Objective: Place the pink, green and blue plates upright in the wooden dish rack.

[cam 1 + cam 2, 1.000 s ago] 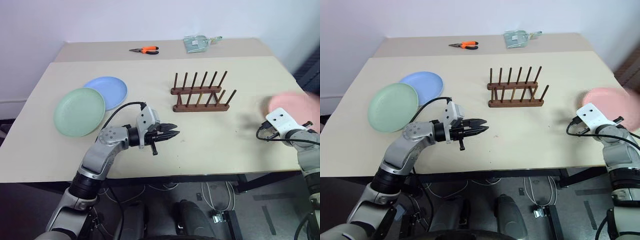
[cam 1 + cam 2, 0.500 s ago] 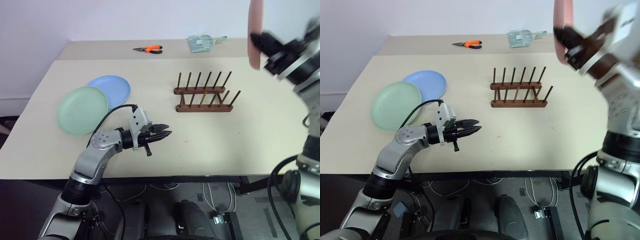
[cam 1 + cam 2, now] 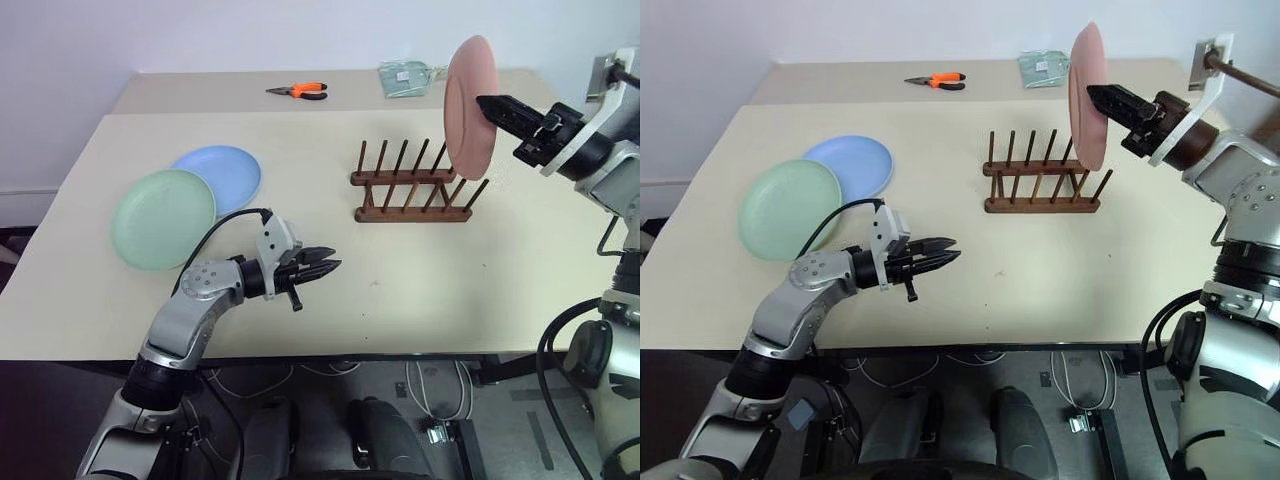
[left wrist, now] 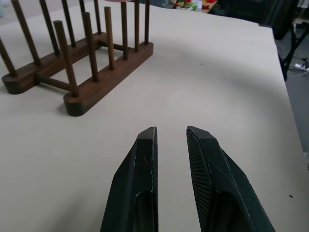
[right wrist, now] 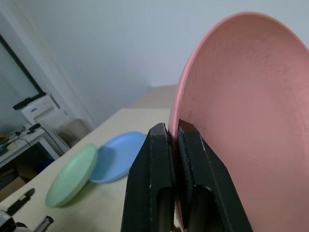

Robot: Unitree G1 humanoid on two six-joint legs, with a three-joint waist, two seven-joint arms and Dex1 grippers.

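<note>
Right eye view: the raised right gripper (image 3: 1102,98) clamps the matte pink plate's (image 3: 1087,95) rim, holding it upright above the pegged wooden dish rack (image 3: 1042,185). The left gripper (image 3: 945,251) hangs level over the table (image 3: 1060,270), fingers slightly apart.

Bare tabletop (image 3: 430,270) before the wooden dish rack (image 3: 412,190) (pegs empty), pink plate (image 3: 470,105) above.

The right gripper (image 3: 487,102) now carries the pink plate (image 3: 470,106) up off the tabletop's right edge, turned upright on edge in its clamped jaws, seemingly above the wooden dish rack (image 3: 412,190).
</note>
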